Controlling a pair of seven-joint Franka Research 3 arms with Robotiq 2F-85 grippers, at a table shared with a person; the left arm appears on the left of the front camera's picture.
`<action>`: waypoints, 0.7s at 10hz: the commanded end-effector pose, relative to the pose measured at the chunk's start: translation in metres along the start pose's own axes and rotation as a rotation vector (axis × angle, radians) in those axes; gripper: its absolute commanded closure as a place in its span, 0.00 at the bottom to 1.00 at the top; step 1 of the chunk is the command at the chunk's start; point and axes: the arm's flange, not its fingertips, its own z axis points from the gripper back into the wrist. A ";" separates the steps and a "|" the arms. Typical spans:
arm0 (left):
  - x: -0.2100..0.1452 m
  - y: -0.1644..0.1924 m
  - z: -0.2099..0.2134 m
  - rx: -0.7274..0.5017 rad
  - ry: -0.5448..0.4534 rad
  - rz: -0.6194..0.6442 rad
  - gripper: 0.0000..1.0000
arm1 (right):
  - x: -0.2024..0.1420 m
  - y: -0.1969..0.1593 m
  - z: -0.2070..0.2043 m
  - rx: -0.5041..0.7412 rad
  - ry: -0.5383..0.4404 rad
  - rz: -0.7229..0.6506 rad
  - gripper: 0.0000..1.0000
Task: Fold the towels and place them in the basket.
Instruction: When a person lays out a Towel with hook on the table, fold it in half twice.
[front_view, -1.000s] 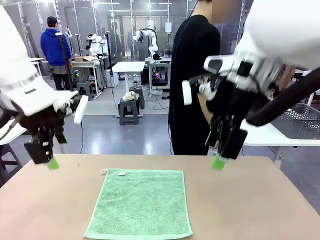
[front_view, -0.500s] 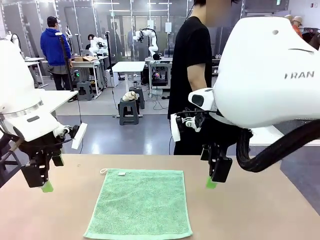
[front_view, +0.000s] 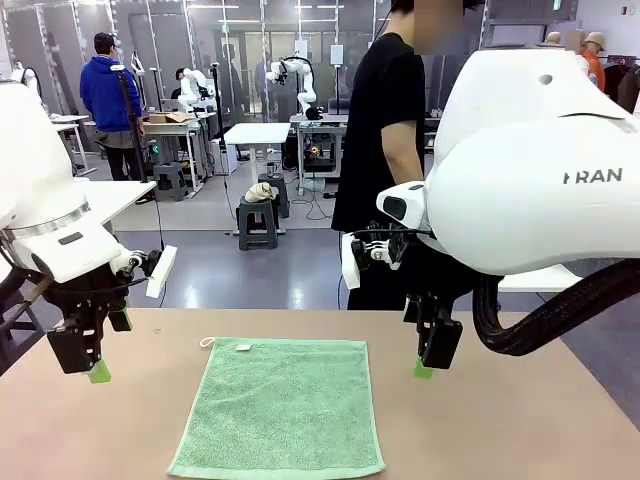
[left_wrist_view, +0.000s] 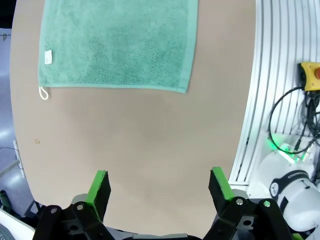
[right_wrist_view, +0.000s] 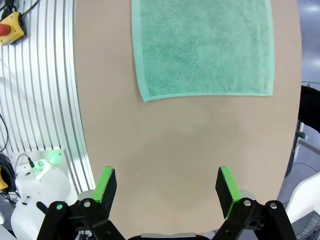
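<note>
Front view: mint green towel (front_view: 278, 405) is lying flat on the table (front_view: 500, 420), between the two pincers.
Left pincer (front_view: 97, 372): is hovering over bare table, jaws standing wide apart, gripping nothing; towel is lying off to its right.
Right pincer (front_view: 423, 368): is hanging near the towel's far right corner, jaws spread wide, holding nothing.
Left wrist view: towel is lying ahead of this pincer, well apart, white tag (left_wrist_view: 48, 56) showing.
</note>
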 end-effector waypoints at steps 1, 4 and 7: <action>0.000 -0.002 0.001 0.004 0.000 -0.003 0.00 | 0.000 0.000 0.000 -0.001 0.004 0.013 0.00; 0.000 0.000 0.000 0.000 0.000 0.000 0.00 | 0.001 0.001 0.000 0.001 -0.001 0.004 0.00; 0.027 0.002 -0.034 0.001 -0.042 -0.026 0.00 | 0.025 0.002 -0.036 -0.063 0.063 -0.038 0.00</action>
